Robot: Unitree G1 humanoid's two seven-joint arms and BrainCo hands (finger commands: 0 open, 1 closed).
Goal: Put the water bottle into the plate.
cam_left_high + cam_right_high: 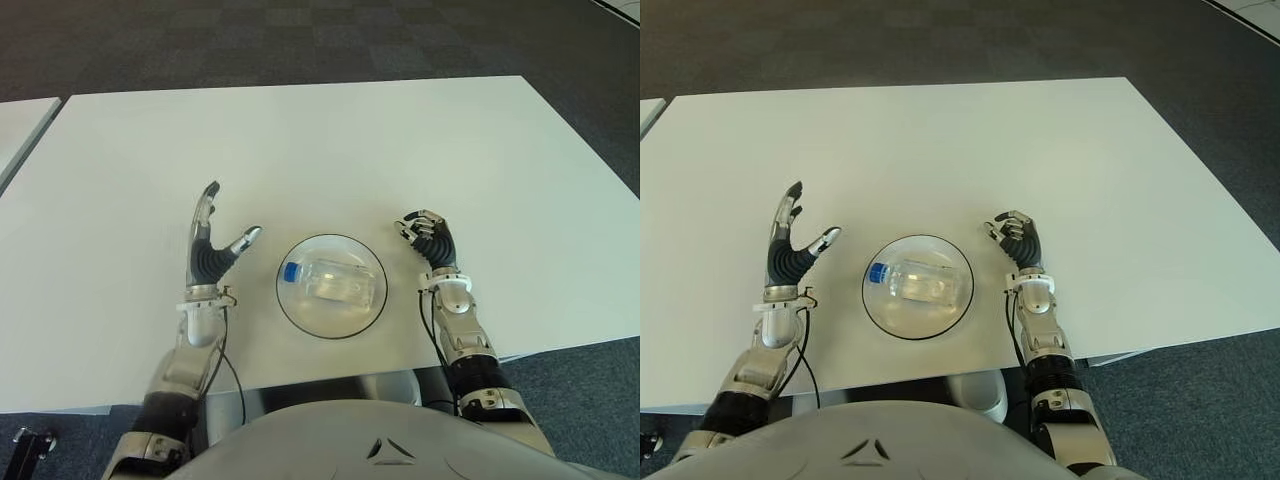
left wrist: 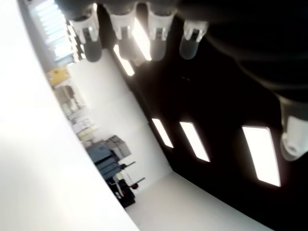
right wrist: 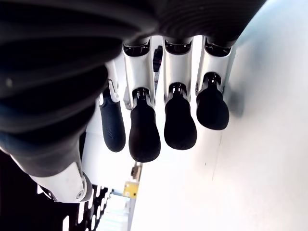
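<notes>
The clear plastic water bottle [image 1: 335,281], blue cap [image 1: 290,271] toward my left, lies on its side inside the glass plate [image 1: 300,318] at the near edge of the white table [image 1: 320,150]. I judge it light, smooth and prone to rolling, its thin wall likely to give under a squeeze, so the mid-body is where I would take it. My left hand [image 1: 213,240] stands beside the plate's left rim, fingers spread and empty. My right hand [image 1: 428,238], beside the right rim, has its fingers curled inward around nothing.
</notes>
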